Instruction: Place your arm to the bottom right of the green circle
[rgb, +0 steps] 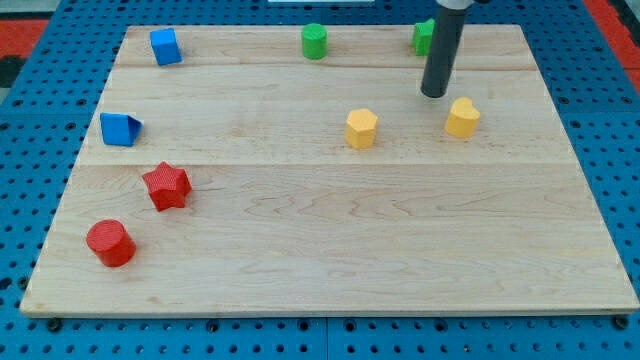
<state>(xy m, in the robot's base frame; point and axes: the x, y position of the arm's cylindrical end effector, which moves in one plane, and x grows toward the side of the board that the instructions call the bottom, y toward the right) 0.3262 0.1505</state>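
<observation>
Wooden board (330, 250) on blue pegboard (30, 120), my tip (435, 94) down near board's upper right, bare rod, holds nothing. Green circle (315, 41) well to view's left of tip and higher, so tip sits to its lower right, well apart. Second green block (424, 36) just above tip, partly hidden by rod, shape unclear. Yellow heart (462, 117) just right-below tip; yellow hexagon (361, 128) left-below. Far left of tip: blue cube (165, 46), blue block (120, 129), red star (167, 186), red cylinder (110, 243)
</observation>
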